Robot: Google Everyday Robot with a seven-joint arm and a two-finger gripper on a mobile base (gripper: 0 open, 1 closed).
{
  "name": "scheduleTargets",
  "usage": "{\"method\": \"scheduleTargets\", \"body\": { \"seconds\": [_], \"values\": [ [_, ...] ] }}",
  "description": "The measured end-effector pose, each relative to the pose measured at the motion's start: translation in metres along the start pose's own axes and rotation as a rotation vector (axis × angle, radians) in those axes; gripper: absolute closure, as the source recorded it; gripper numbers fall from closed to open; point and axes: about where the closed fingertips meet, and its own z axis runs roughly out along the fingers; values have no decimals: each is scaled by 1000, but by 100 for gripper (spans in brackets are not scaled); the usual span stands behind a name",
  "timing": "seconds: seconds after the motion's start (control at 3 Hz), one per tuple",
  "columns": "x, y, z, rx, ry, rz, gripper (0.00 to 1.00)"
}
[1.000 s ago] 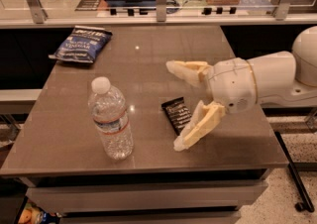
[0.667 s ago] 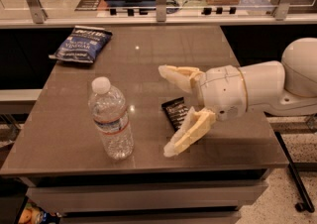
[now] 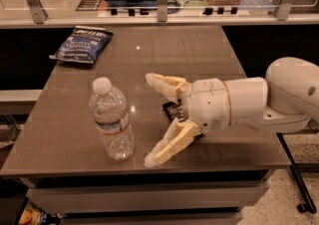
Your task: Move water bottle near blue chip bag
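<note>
Clear ribbed water bottle (image 3: 112, 122), white cap, red-banded label, dark-blue chip bag (image 3: 82, 45), cream hand (image 3: 148, 119) beside the bottle, brown table (image 3: 199, 55).

The counter (image 3: 199, 55) carries a bottle (image 3: 112, 122) upright at front left; a bag (image 3: 82, 45) flat at the far left corner; a black wrapper (image 3: 172, 112) mid-counter, partly behind the spread claw (image 3: 148, 119) beside the bottle.

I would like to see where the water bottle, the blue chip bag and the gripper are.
water bottle (image 3: 112, 122): camera view, on its label.
blue chip bag (image 3: 82, 45): camera view, middle of the bag.
gripper (image 3: 149, 119): camera view, between its open fingertips, beside the bottle.
</note>
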Motion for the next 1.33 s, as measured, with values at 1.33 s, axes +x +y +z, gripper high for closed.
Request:
{"method": "scheduleTargets", "body": {
  "seconds": [1.33],
  "values": [
    [-8,2,48,-54,-68,-21,39]
  ]
}}
